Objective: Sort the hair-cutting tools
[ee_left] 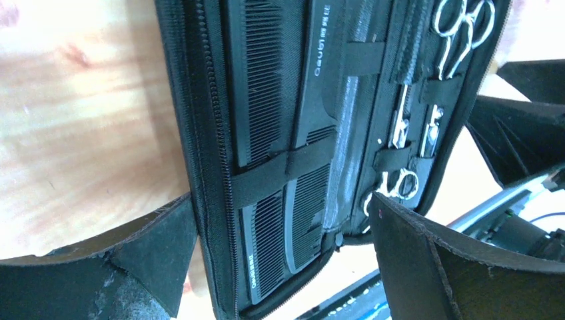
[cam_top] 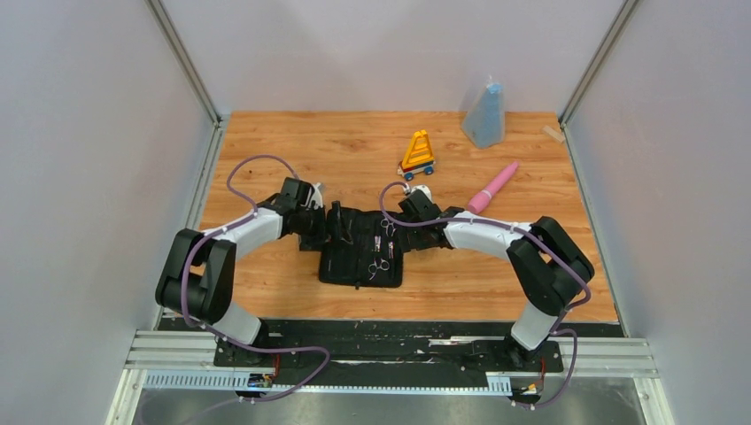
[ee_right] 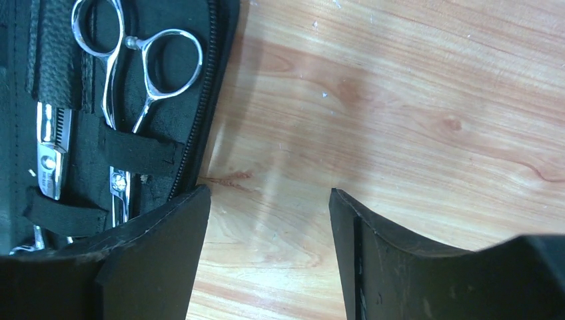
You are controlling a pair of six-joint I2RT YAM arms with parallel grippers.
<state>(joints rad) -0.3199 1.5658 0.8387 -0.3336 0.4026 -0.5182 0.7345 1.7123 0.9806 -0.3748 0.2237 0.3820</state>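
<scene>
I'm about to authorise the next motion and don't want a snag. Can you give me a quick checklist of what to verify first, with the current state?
1. Two black combs tucked under their elastic strap in the open zip case: ok.
2. Two silver scissors strapped into the case's other half: ok.
3. Left gripper jaws open, empty, over the case: ok.
4. Right gripper jaws open, empty, over bare table at the case's edge: ok.
5. Pink wand and yellow toy apart from the case: ok.
6. How firmly the straps grip the tools: cannot tell.
</scene>
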